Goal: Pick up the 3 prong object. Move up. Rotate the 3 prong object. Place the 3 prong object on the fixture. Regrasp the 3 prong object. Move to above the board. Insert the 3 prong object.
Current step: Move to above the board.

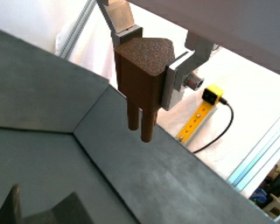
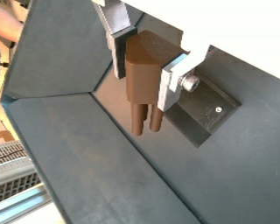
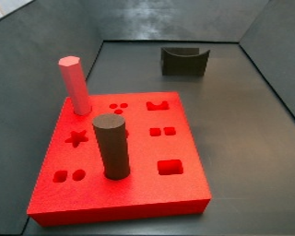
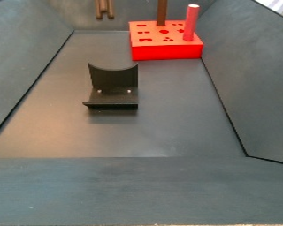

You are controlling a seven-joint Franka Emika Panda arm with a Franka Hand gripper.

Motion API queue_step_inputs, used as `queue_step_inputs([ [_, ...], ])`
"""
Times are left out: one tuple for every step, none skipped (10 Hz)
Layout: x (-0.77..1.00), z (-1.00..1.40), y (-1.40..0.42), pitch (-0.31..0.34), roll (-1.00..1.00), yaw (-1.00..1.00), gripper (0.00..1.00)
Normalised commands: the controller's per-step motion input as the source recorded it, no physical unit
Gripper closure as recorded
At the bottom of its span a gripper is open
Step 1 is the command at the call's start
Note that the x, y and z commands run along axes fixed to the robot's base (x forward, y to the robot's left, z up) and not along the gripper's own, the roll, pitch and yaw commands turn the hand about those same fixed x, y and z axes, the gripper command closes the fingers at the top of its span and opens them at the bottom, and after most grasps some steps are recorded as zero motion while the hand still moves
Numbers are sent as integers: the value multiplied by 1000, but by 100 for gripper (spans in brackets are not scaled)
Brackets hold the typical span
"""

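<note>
In both wrist views my gripper point(image 1: 149, 66) point(image 2: 146, 68) is shut on the 3 prong object point(image 1: 140, 74) point(image 2: 140, 74), a dark brown stubby block with a rounded triangular top. Its short prongs point down, clear of the grey floor. In a side view only the prongs point(image 4: 103, 9) show, hanging at the far end of the bin, well above the floor. The fixture point(image 3: 183, 60) point(image 4: 112, 84), a dark block with a U-shaped notch, stands alone on the floor. The red board point(image 3: 137, 189) point(image 4: 168, 46) lies apart from it.
A pink hexagonal peg point(image 3: 74, 85) point(image 4: 191, 19) and a tall dark cylinder point(image 3: 111, 147) point(image 4: 162, 11) stand in the board. Sloping grey walls point(image 4: 38, 79) enclose the floor. A yellow device with a black cable point(image 1: 201, 114) lies outside the bin.
</note>
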Motion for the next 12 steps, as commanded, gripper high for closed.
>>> queue_step_inputs([
  [25, 421, -16, 136, -49, 66, 100],
  [26, 219, -18, 138, -45, 80, 100],
  [-574, 247, -1000, -66, -1000, -142, 100],
  [-579, 237, -1000, -80, -1000, -140, 100],
  [-603, 252, -1000, -90, -1000, -142, 100],
  [-641, 236, -1000, -102, -1000, -150, 100],
  [-645, 242, -1000, -104, -1000, -153, 100],
  [-677, 253, -1000, -108, -1000, -160, 100],
  [-706, 253, -1000, -104, -1000, -164, 100],
  [-746, 269, -1000, -110, -1000, -167, 100],
  [-779, 263, -967, -118, -1000, -166, 100],
  [-584, 186, -650, -126, -1000, -162, 100],
])
